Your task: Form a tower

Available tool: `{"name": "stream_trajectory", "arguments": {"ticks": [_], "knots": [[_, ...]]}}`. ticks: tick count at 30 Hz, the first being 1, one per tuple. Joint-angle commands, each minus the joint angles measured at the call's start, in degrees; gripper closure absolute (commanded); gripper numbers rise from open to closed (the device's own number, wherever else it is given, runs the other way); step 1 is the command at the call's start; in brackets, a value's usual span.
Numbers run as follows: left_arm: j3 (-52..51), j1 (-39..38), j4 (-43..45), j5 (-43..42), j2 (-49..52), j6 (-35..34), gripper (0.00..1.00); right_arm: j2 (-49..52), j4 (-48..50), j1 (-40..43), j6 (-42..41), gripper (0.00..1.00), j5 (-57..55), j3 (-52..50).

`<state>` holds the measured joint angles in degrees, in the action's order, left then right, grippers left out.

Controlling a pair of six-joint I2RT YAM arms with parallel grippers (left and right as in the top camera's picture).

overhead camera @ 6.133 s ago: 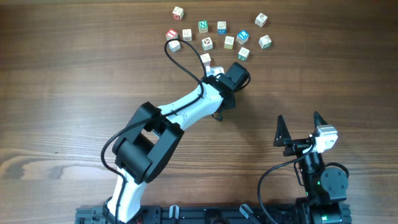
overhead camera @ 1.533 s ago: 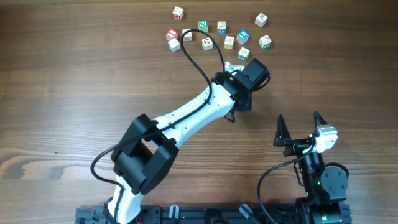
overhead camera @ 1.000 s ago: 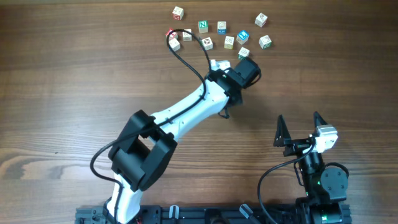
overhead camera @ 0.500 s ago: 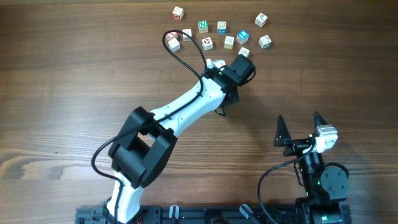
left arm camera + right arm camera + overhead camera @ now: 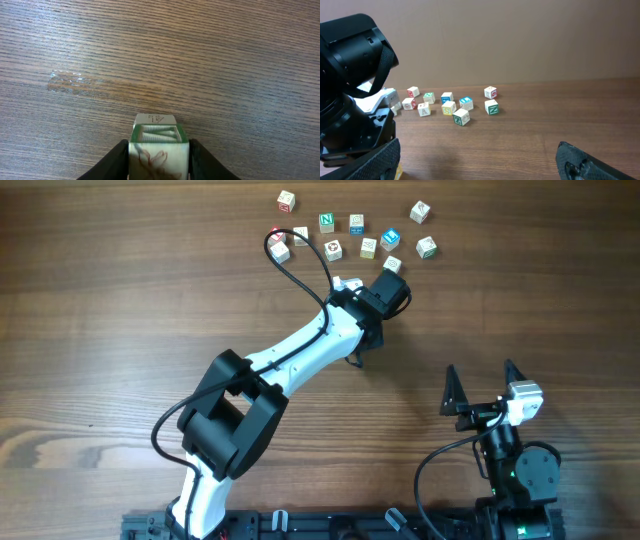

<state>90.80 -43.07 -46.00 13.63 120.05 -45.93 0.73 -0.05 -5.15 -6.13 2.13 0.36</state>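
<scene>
One cube of the tower [image 5: 159, 159] of small pale wooden letter cubes shows plainly, and only in the left wrist view. This top cube has a green-framed upper face and a brownish drawing on the face toward the camera. It sits at the bottom middle of that view, with a sliver of another pale face bearing a faint mark just beyond it. The cubes beneath it are hidden. The left jaws flank this top cube, one dark finger [image 5: 112, 162] close against each side; whether they press it or stand a hair clear cannot be told. From overhead the tower is covered by the black head of the white-and-black left arm [image 5: 300, 350]. That arm lies diagonally across the brown wood-grain desk [image 5: 120, 300] and ends just on the near side of about a dozen loose letter cubes [image 5: 356, 223]. A black cable [image 5: 290, 272] loops over the left end of that cluster. The right wrist view shows the loose letter cubes from the side, scattered toward the far edge of the desk, with the left arm's black bulk filling its left edge. The right jaws are spread wide with nothing between them, their dark fingers [image 5: 450, 385] pointing up the desk. They stand at the near right, well apart from the tower.
</scene>
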Motion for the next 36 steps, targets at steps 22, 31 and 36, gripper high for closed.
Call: {"name": "stream_trajectory", "arguments": {"ticks": [22,31,36], "knots": [[-0.92,-0.04,-0.13,-0.31,2.54,0.72,0.29,-0.31,0.13,0.20,0.11,0.00,0.74,-0.07],[-0.92,0.33,-0.26,-0.72,3.52,0.72,0.39,-0.31,0.11,0.20,0.11,0.00,0.74,-0.07],[-0.92,0.33,-0.26,-0.72,3.52,0.72,0.43,-0.31,0.13,0.20,0.11,0.00,0.74,-0.07]]}}
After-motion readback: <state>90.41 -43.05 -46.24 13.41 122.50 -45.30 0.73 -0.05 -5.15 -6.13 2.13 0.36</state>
